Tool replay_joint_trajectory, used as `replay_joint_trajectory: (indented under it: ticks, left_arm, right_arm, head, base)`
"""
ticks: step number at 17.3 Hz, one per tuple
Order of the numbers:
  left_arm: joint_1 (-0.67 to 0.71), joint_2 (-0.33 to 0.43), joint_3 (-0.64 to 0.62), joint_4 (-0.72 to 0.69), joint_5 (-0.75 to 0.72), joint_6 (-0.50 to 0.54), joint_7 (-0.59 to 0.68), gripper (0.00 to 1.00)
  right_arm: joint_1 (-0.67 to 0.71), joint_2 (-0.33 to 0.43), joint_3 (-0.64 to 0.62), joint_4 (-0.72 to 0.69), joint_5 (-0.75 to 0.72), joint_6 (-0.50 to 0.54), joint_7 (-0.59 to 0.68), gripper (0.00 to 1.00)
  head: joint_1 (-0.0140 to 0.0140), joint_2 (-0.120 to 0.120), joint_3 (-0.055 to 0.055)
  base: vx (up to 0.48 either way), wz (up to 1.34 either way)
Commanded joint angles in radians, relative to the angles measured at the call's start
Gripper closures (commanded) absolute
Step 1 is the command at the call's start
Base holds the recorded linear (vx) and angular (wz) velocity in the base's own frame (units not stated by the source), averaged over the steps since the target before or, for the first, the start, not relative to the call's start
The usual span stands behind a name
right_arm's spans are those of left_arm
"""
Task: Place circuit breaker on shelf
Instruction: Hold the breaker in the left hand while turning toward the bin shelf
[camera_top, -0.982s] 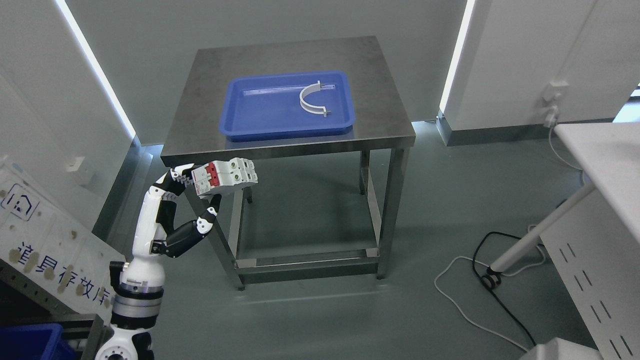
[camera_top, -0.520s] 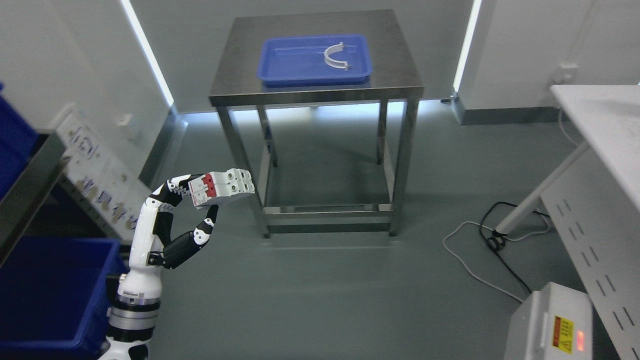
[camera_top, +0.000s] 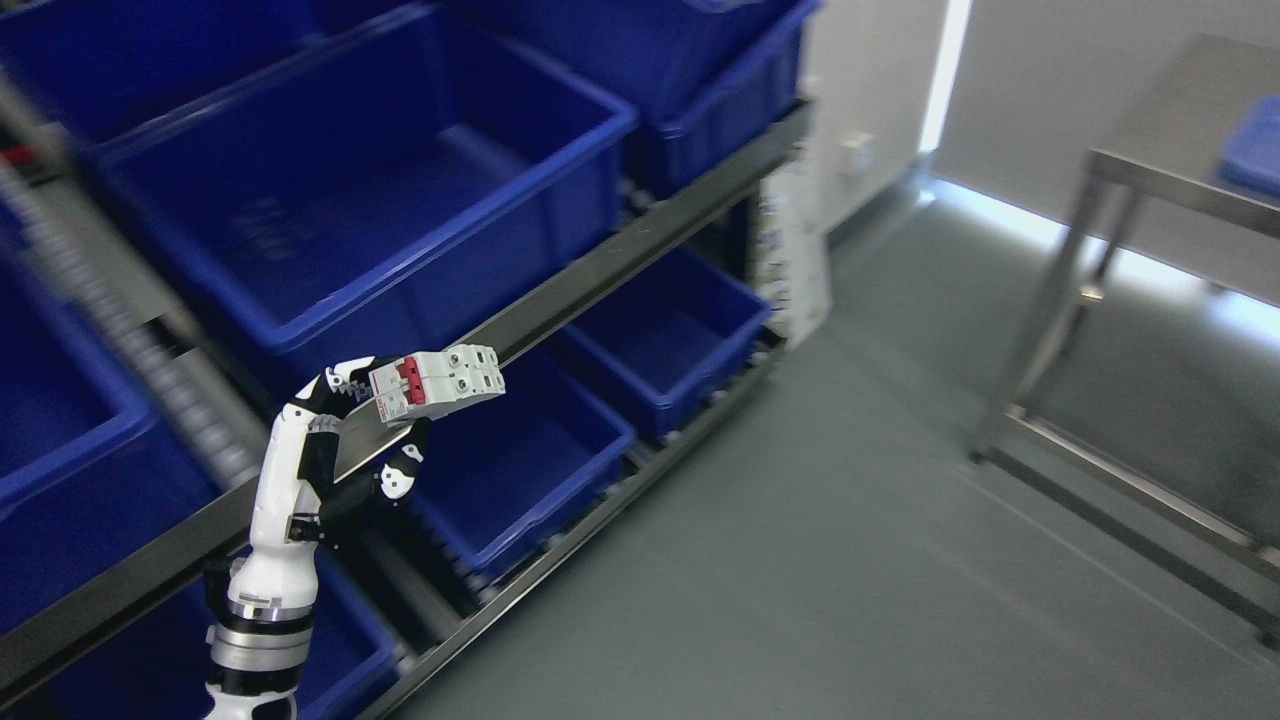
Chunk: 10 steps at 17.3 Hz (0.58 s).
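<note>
A white circuit breaker with a red switch is held in the air by my left hand, whose fingers are shut on it from behind and below. It hangs in front of a metal shelf rail. Behind it a large blue bin sits on the upper shelf level, and a smaller blue bin lies on the lower level just to the right of the hand. My right arm does not show.
More blue bins fill the rack on both levels. A steel table with a blue tray stands at the far right. Grey floor lies open between rack and table.
The whole view has swung left from the steel table to the rack of blue bins, so the camera moved. The left hand keeps the same hold on the breaker.
</note>
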<state>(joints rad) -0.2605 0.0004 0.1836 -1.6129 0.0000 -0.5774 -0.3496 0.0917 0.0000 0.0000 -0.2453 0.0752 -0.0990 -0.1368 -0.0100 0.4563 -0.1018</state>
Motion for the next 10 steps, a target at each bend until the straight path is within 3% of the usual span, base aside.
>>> replay_joint_trajectory:
  ticks: [1,5,10]
  left_arm:
    - [-0.068,0.017,-0.045,-0.009,0.026,-0.004,-0.002,0.86]
    - [-0.216,0.017,-0.053,0.002,0.023,0.088,-0.002,0.86]
    - [-0.419,0.042,-0.056,0.174,-0.015,0.247,-0.003,0.85]
  right_arm:
    - [0.0,-0.017,0.02,0.0,0.0,0.177,0.0,0.0]
    - [0.0,-0.017,0.02,0.0,0.0,0.177,0.0,0.0]
    - [0.0,-0.017,0.02,0.0,0.0,0.177,0.0,0.0]
  head:
    - [0.0,0.0,0.0]
    - [0.0,0.0,0.0]
    - [0.0,0.0,0.0]
  base:
    - [-0.276,1.68]
    - [-0.177,1.5]
    - [-0.024,0.63]
